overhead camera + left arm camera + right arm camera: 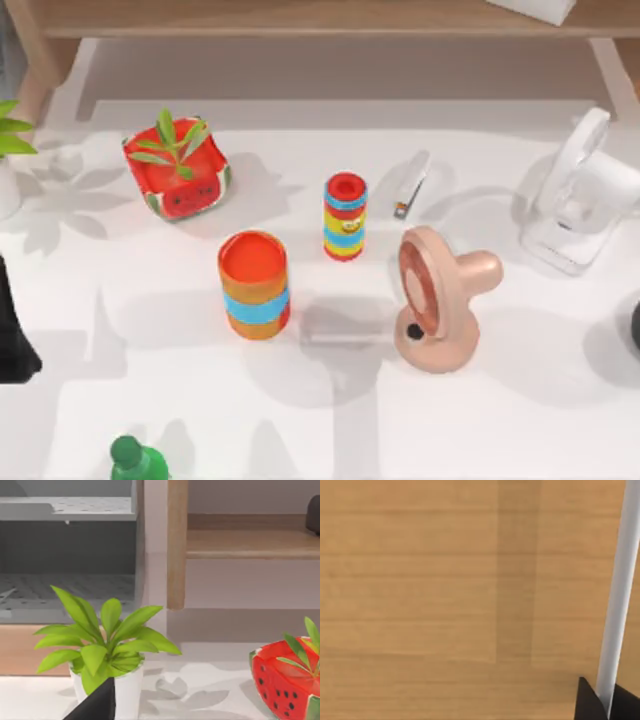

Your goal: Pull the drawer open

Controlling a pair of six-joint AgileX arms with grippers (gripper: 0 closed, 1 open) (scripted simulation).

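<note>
One white handle (620, 595), ends cut off.

Our left arm (14, 330) is a dark shape at the far left edge of the table, low and to the side. One dark fingertip (95, 704) of our left gripper pokes up in the left wrist view. Our right gripper (609, 702) has two dark fingertips close together, one on each side of a thin white bar and touching it.
</note>
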